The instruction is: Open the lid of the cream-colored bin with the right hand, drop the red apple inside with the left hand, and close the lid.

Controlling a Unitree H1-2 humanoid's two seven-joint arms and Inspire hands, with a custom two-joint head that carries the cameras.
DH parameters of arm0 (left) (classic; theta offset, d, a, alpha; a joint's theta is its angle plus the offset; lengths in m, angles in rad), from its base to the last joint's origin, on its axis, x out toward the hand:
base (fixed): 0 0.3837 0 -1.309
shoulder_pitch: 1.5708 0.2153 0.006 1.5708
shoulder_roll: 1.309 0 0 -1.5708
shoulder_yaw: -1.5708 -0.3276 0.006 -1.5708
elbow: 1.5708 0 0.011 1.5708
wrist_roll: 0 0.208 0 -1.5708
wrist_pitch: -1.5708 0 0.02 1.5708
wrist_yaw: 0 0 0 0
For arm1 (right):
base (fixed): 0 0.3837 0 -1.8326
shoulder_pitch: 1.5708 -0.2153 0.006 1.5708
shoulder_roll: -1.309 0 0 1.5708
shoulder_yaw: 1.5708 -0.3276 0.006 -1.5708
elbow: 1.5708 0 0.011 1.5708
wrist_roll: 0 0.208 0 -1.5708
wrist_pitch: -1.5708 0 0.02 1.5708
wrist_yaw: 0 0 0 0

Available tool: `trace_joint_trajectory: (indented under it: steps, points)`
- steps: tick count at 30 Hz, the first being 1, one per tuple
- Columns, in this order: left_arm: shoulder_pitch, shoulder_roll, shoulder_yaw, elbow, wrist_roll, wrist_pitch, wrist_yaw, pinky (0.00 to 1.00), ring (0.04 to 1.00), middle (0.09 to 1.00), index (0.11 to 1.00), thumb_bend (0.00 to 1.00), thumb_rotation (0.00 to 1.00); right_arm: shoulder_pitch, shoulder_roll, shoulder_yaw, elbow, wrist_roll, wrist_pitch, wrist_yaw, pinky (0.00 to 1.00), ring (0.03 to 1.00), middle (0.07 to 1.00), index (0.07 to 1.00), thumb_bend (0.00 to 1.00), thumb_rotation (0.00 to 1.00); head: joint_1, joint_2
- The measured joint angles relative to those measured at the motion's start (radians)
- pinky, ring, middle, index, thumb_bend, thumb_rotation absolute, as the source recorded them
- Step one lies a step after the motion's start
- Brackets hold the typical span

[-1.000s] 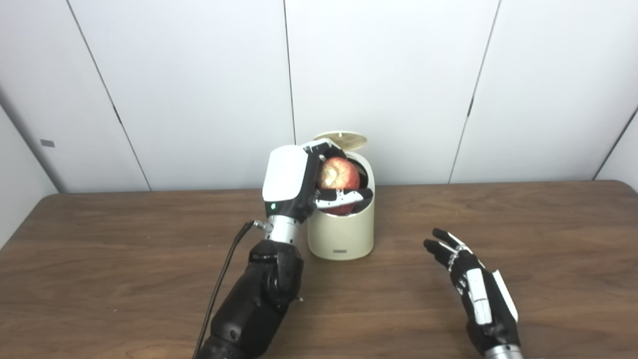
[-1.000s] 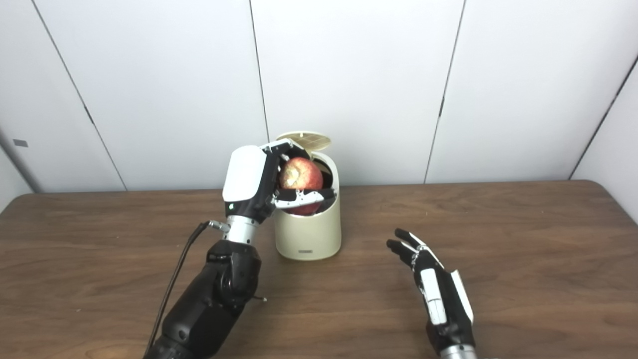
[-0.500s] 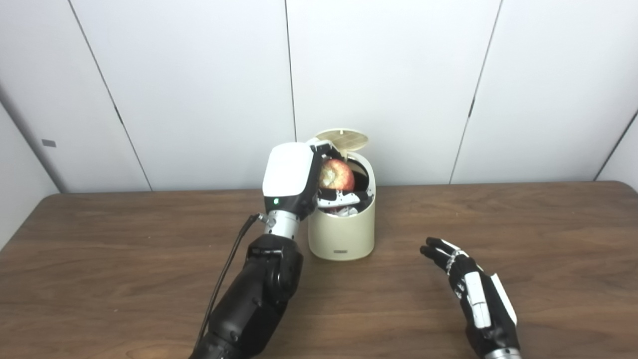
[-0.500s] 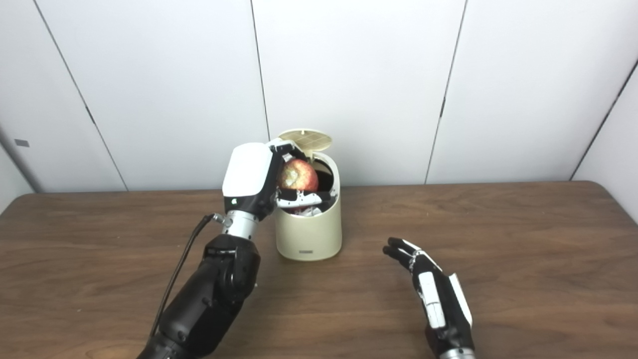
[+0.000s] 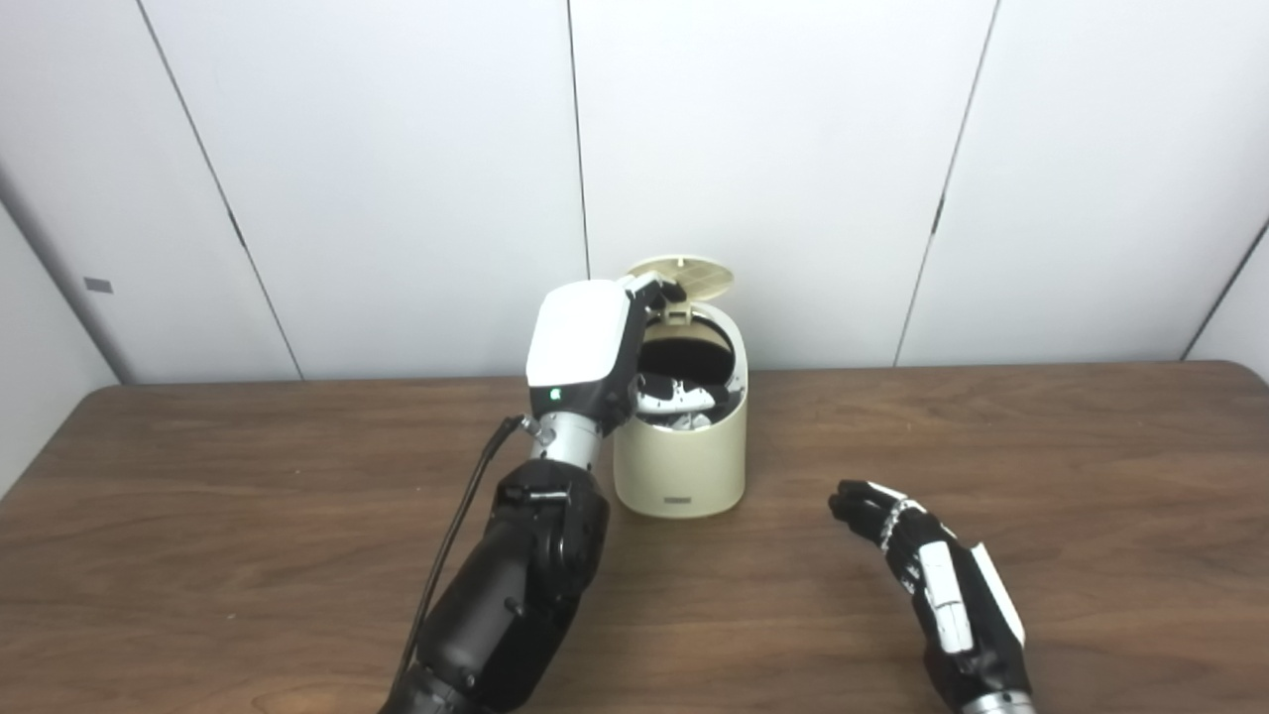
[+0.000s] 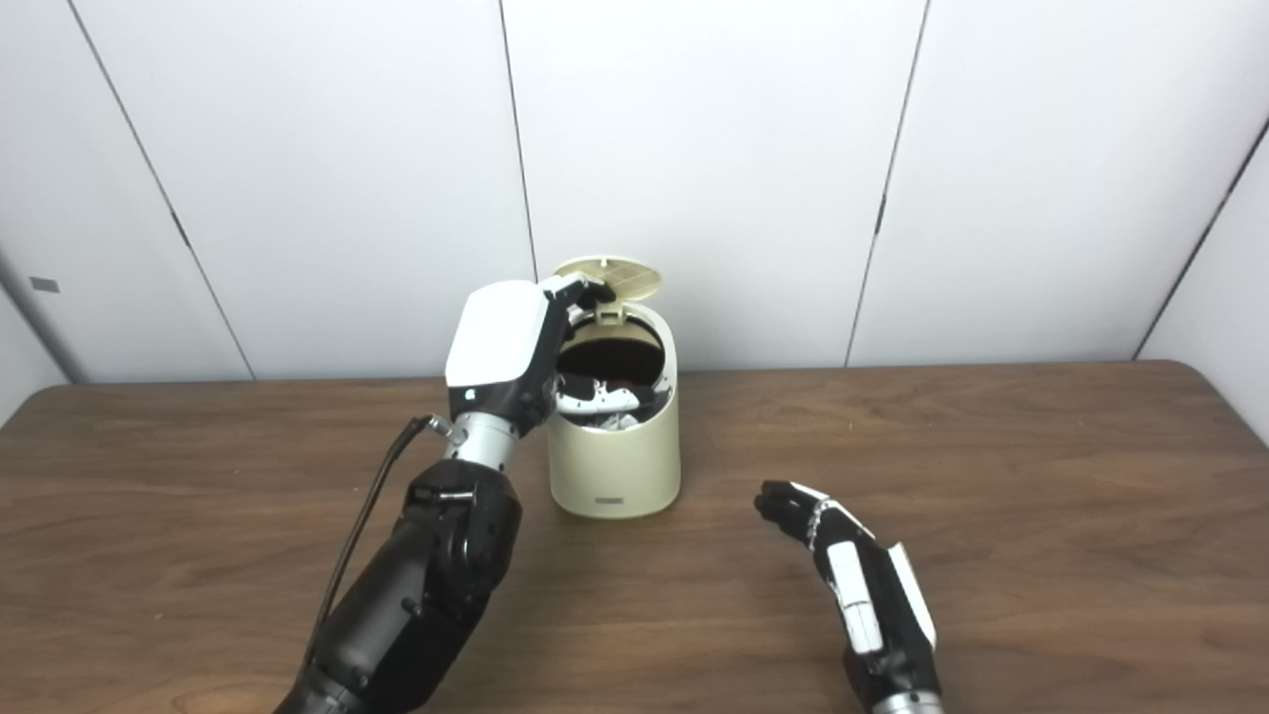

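The cream-colored bin [image 5: 680,466] stands at the middle back of the wooden table [image 5: 198,516]. Its round lid [image 5: 684,277] is tipped up behind the dark opening. My left hand [image 5: 587,349] hovers at the bin's left rim, open, with its fingers [image 5: 676,399] spread over the mouth and nothing in them. The red apple is not in view in either eye view. My right hand [image 5: 934,587] rests low over the table to the right of the bin, open, palm turned left, well apart from it.
A black cable [image 5: 458,535] hangs along my left forearm. White wall panels [image 5: 793,149] stand close behind the bin. The table's curved corners show at the far left and far right.
The apple that my left hand held over the bin's mouth has gone from view and the fingers have spread. My right hand has drawn back a little toward the front edge.
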Motion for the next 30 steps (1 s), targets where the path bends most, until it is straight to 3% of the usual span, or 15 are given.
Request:
trace_joint_trajectory:
  steps: [7,8,9,10,11,13,19,30]
  points:
    - [0.002,-0.003,0.004,-0.002,-0.009,-0.001,0.001,0.62,0.705,0.719,0.678,0.91,0.01,0.001,0.0,-0.001,-0.001,-0.003,0.002,-0.001,0.94,0.806,0.734,0.738,0.54,1.0,-0.002,0.003]
    - [0.004,-0.005,0.008,-0.001,-0.017,-0.012,0.01,0.59,0.662,0.686,0.652,0.87,0.0,0.001,0.0,-0.001,-0.002,-0.003,0.004,-0.001,0.96,0.811,0.735,0.742,0.54,1.0,-0.002,0.003]
    - [0.007,-0.009,0.016,0.003,-0.033,-0.025,0.025,0.56,0.628,0.657,0.574,0.7,0.02,0.001,0.0,-0.001,-0.002,-0.003,0.007,-0.001,0.97,0.814,0.736,0.745,0.54,1.0,-0.002,0.003]
    - [0.011,-0.014,0.026,0.011,-0.047,-0.045,0.043,0.54,0.602,0.608,0.52,0.61,0.01,0.001,0.0,-0.001,-0.002,-0.003,0.013,-0.002,0.98,0.817,0.736,0.748,0.54,1.0,-0.002,0.003]
    - [0.015,-0.019,0.036,0.021,-0.064,-0.062,0.06,0.52,0.586,0.578,0.487,0.55,0.0,0.001,0.0,-0.001,-0.002,-0.004,0.018,-0.002,0.99,0.818,0.736,0.749,0.53,1.0,-0.002,0.003]
    - [0.024,-0.023,0.048,0.027,-0.087,-0.092,0.086,0.4,0.494,0.549,0.457,0.49,0.0,0.001,0.0,-0.001,-0.002,-0.005,0.019,-0.002,0.99,0.822,0.737,0.751,0.53,1.0,-0.002,0.003]
    - [0.035,-0.052,0.123,0.043,-0.222,-0.175,0.118,0.31,0.413,0.518,0.51,0.47,0.0,0.0,0.0,-0.003,-0.002,-0.004,0.015,-0.002,0.95,0.822,0.736,0.753,0.55,1.0,0.0,0.003]
    - [0.036,-0.098,0.227,0.052,-0.387,-0.214,0.129,0.33,0.426,0.503,0.469,0.47,0.0,-0.004,-0.004,-0.003,0.009,-0.004,-0.022,-0.001,0.86,0.793,0.75,0.733,0.54,1.0,0.0,0.002]
